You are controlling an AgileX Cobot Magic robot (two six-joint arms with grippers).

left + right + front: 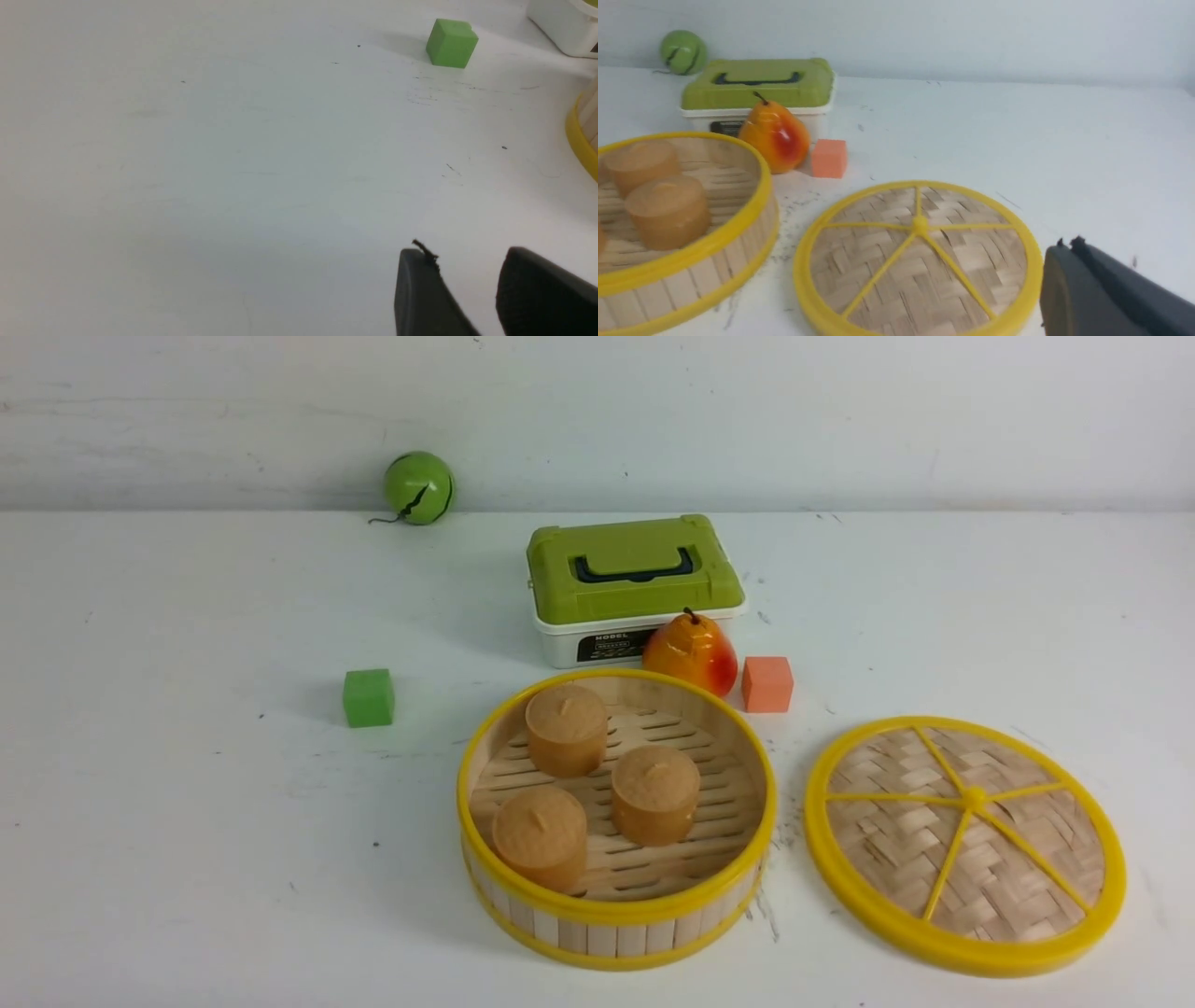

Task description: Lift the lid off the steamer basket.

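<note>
The lid [965, 845] is lying on the tabletop [187, 803] beside the uncovered steamer basket [616, 910], job seemingly done, the left hand [465, 261] is hanging parted and empty, and the right hand is shut on nothing.

The lid [965, 845] is pale herringbone weave with yellow rim and spokes.

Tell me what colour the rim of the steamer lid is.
Yellow, around pale woven bamboo; the lid shows best in the front view.
</note>
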